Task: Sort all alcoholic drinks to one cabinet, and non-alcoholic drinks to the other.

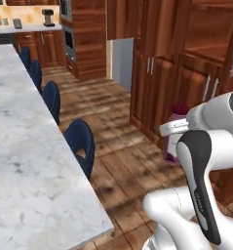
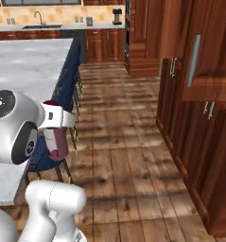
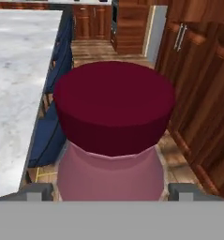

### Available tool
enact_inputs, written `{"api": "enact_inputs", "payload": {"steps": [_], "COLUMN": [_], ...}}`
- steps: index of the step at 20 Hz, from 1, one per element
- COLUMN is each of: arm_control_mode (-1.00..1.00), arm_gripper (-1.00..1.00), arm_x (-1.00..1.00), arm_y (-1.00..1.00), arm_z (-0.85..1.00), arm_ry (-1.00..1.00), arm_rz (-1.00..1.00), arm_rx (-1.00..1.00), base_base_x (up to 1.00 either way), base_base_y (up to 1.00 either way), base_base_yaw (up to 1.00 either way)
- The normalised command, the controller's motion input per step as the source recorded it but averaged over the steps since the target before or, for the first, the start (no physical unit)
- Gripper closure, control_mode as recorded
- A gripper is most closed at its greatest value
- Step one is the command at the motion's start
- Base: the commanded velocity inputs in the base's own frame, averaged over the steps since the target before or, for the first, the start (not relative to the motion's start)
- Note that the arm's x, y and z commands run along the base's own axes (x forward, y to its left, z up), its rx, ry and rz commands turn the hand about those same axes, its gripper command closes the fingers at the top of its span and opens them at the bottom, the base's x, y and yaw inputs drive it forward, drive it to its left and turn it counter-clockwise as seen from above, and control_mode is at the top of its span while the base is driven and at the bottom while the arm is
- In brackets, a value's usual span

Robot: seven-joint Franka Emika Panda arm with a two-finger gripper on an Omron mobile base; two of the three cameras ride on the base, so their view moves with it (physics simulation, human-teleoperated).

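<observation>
Brown wood cabinets (image 2: 190, 123) line the kitchen, across a plank floor (image 2: 119, 142) from a long white marble counter (image 1: 20, 146). Up in the air between them hangs the maroon bottle (image 3: 111, 136), its body clamped by the hand (image 3: 111, 190), whose fingers stand wide around it. It could slip and drop to the floor if the arm swings fast, or bump a shut cabinet door.
</observation>
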Motion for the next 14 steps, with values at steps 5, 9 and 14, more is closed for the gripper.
{"api": "enact_inputs", "payload": {"steps": [5, 9, 14], "arm_control_mode": [1.00, 1.00, 1.00], "arm_gripper": [1.00, 1.00, 1.00], "arm_x": [0.00, 0.00, 0.00], "arm_y": [0.00, 0.00, 0.00], "arm_z": [0.00, 0.00, 0.00], "arm_ry": [0.00, 0.00, 0.00], "arm_rz": [0.00, 0.00, 0.00], "arm_rx": [0.00, 0.00, 0.00], "base_base_x": [1.00, 1.00, 0.87], "base_base_y": [-0.30, -0.53, -0.68], "base_base_yaw": [0.40, 0.11, -0.17]}}
